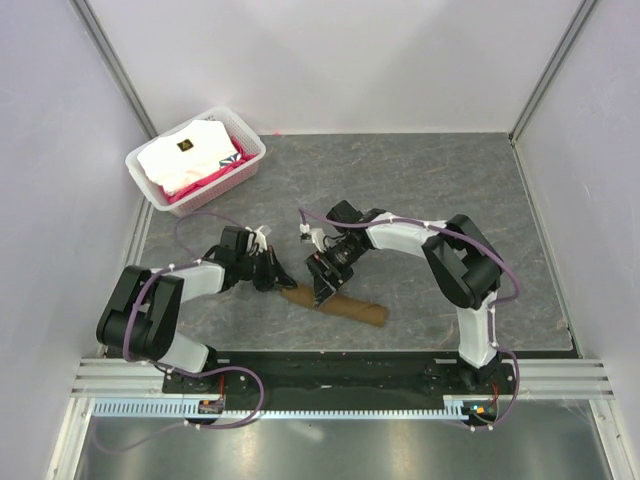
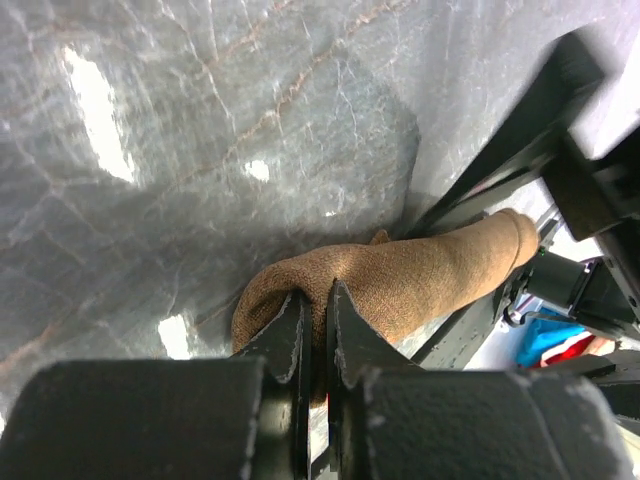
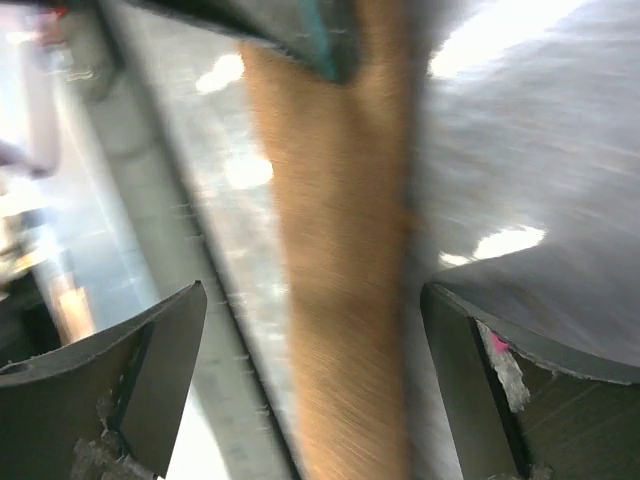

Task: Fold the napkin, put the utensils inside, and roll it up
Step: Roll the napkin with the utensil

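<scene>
The napkin (image 1: 335, 305) lies rolled into a brown tube on the near part of the table (image 1: 450, 200), just in front of the arm bases. It runs from left to right, its right end slightly nearer to me than its left.

My left claw (image 1: 269, 278) is at the roll's left end. On the left wrist view the claw (image 2: 315, 325) is closed, its two fingers (image 2: 290, 335) almost touching, tips sunk into the rounded end of the napkin (image 2: 420, 275) and pinching a thin bit of cloth there. The rest of the roll stretches away from the claw to the right.

My right claw (image 1: 323, 292) comes in from the far side and points down at the roll, a little right of the left claw and close to it. The right wrist view is blurred, but it shows the claw (image 3: 312, 295) wide open, one finger (image 3: 140, 370) on either side of the napkin (image 3: 340, 200), which runs straight through the gap. Neither finger touches the cloth.

A white basket (image 1: 145, 182) of folded white and pink cloths sits at the far left corner, well apart from the roll.
</scene>
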`<action>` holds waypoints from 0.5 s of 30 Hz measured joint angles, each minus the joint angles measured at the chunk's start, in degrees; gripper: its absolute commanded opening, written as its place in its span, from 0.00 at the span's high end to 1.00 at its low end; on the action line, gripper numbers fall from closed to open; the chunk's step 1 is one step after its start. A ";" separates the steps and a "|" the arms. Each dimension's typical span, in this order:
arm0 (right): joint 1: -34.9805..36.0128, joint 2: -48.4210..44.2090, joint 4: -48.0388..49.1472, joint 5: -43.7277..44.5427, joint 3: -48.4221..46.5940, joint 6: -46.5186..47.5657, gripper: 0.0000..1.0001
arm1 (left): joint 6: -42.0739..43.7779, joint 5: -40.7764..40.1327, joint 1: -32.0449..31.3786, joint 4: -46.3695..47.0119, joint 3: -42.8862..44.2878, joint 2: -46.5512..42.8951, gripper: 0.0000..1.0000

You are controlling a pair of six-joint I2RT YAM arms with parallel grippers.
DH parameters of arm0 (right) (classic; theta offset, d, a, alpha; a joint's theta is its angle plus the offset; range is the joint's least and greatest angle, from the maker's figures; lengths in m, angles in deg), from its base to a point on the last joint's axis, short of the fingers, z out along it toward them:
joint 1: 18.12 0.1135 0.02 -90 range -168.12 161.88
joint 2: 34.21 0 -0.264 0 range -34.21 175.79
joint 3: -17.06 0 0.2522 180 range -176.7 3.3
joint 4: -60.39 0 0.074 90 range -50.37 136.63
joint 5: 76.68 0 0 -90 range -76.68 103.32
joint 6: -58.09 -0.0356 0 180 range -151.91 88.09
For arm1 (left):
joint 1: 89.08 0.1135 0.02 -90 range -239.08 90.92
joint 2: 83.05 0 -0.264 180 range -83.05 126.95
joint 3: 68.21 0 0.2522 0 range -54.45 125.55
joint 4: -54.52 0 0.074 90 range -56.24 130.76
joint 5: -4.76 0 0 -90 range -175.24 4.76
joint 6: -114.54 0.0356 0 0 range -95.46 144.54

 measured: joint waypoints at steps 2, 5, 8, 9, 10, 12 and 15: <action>0.02 -2.58 2.25 5.88 1.38 -0.35 0.02 | 0.02 0.07 0.00 -1.22 1.31 1.29 0.98; 0.46 -7.61 6.58 15.80 5.68 -0.33 0.02 | 0.02 0.11 0.00 -3.06 3.06 2.78 0.98; 2.54 -13.25 10.29 25.14 10.64 0.00 0.02 | 0.04 0.28 0.00 -4.90 4.61 4.04 0.98; 4.02 -14.95 11.19 27.87 11.80 0.20 0.02 | 0.04 0.48 0.00 -5.62 5.31 4.72 0.98; 5.81 -16.35 11.98 30.69 12.70 0.50 0.02 | 0.04 0.61 0.04 -6.01 5.77 5.22 0.98; 9.42 -18.08 13.42 34.95 13.64 1.09 0.02 | 0.04 1.51 0.26 -6.56 6.75 6.49 0.98; 14.43 -18.82 15.41 40.06 14.40 1.49 0.02 | 0.04 2.54 0.52 -6.86 7.41 7.56 0.98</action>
